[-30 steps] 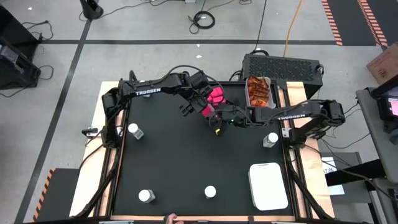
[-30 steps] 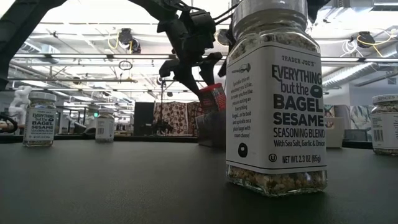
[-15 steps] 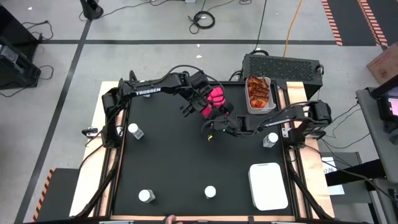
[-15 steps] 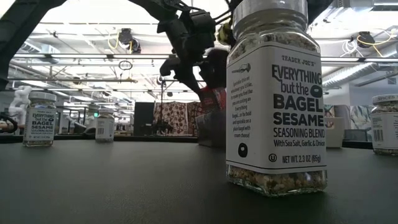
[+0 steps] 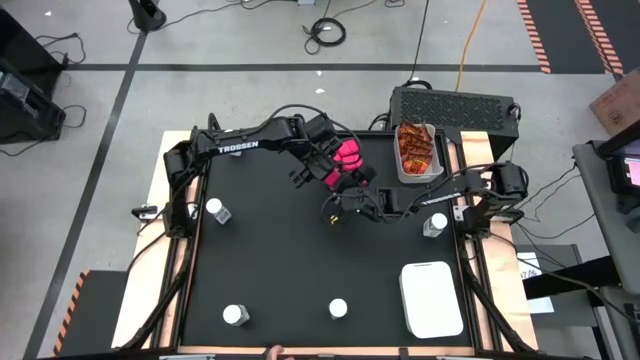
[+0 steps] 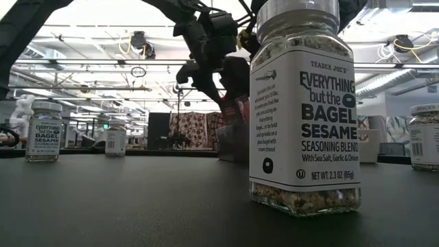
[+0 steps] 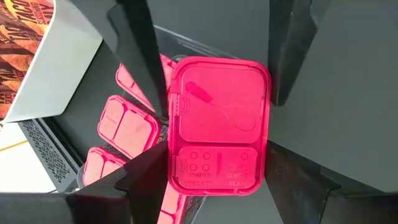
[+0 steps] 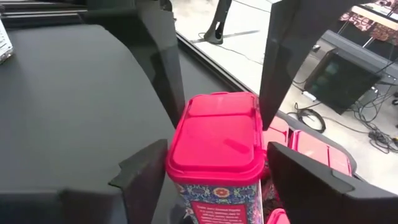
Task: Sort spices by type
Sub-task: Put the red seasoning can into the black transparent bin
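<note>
R gripper [image 5: 333,207] reached in, spread | L gripper [image 5: 322,172] pinching pink pack [image 7: 217,127]

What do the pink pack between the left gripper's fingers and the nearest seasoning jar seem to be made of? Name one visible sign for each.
Pink pack: probably glossy moulded plastic; its lid shines, with embossed marks and a hinged flap.
Seasoning jar: clear glass or plastic, it is hard to tell which; the seeds show through above and below the paper label.

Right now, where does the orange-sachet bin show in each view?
High: sachet bin at the table's upper right corner.
Low: not made out.
Left wrist: past the pink packs.
Right wrist: not in it.
Shared landmark: the pink packs, in high and both wrist views.
</note>
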### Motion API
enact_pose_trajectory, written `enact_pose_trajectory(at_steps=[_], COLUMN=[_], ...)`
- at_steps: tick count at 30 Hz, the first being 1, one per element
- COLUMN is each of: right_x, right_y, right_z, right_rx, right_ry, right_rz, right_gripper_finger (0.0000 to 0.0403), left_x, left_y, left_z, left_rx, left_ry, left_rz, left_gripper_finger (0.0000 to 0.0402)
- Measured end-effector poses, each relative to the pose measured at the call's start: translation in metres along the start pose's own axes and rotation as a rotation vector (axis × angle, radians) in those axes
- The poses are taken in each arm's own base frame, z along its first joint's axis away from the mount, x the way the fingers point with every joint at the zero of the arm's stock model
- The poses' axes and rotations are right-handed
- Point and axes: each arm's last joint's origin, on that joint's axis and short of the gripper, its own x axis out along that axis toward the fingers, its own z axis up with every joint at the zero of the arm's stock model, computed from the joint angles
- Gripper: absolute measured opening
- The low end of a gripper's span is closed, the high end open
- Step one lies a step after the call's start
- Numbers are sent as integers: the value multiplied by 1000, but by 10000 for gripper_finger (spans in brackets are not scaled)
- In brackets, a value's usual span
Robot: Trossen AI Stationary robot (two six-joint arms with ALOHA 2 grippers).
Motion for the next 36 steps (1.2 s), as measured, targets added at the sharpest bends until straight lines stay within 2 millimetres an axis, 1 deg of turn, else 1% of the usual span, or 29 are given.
enact_pose_trajectory(at_steps=[6, 9, 11, 16, 20, 23, 27, 31, 34, 36], right_x=[0, 0, 0, 0, 0, 1, 3, 8, 8, 8], right_y=[0, 0, 0, 0, -1, -2, -5, -8, -10, -10], right_z=[0, 0, 0, 0, 0, 0, 0, -6, -6, -6], right_rx=[9, 18, 24, 45, 84, 103, 164, 171, 178, 174], right_ry=[0, 0, 1, 8, 18, 19, 24, 73, 79, 80], right_rz=[6, 8, 10, 10, 29, 22, 4, 9, 6, 6], right_gripper_finger=[206, 189, 189, 204, 206, 207, 207, 207, 207, 207], left_x=[0, 0, 0, 0, -4, -7, -12, -16, -18, -23], left_y=[0, 0, -1, 0, 0, 2, 6, 7, 8, 8], left_z=[0, 0, 0, 0, 1, 3, 4, 7, 4, 4], left_rx=[-8, -43, -48, -78, -147, -148, -160, -179, -201, -199], left_ry=[0, 2, 3, 1, 1, -4, -19, -46, -39, -37], left_rz=[2, -3, -5, -2, -7, -3, 23, 38, 40, 53], left_gripper_finger=[247, 247, 247, 247, 247, 249, 269, 297, 317, 325])
